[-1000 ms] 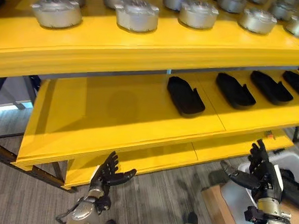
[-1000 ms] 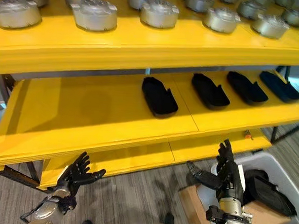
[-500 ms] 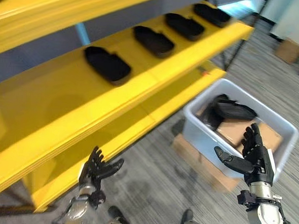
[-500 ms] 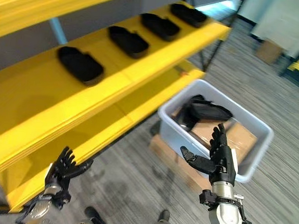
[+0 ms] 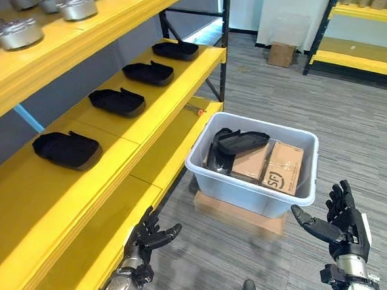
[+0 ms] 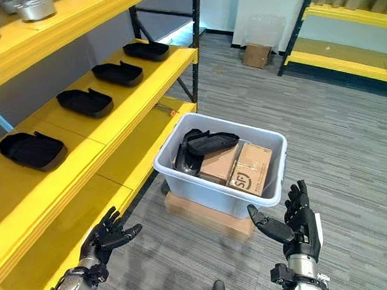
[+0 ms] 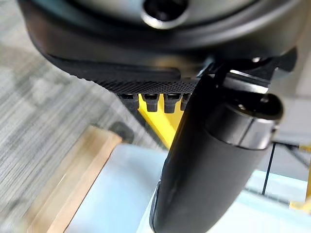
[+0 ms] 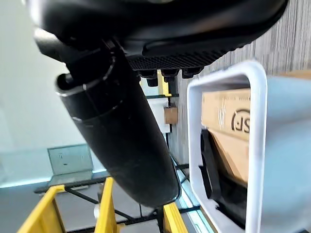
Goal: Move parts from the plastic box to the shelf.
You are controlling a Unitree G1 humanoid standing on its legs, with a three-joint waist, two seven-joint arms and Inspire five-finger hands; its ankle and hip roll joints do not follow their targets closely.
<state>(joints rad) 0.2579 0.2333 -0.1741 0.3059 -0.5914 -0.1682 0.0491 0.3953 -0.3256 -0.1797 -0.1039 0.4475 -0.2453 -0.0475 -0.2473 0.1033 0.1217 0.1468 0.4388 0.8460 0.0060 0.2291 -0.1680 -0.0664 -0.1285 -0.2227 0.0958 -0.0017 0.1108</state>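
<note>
Both my hands are open and hold nothing: left hand (image 5: pixel 150 233) low by the shelf (image 5: pixel 124 147), right hand (image 5: pixel 340 216) just beside the box (image 5: pixel 306 166). Black parts (image 5: pixel 238 141) lie in the box on top of cartons (image 5: pixel 283 167). They look stiff and light, maybe a bit slick. I'd grab the top one across its middle, thumb under the rim

Bright, even indoor light, soft shadows under the yellow shelf (image 5: pixel 135 125), and both wrist views blurred up close.
</note>
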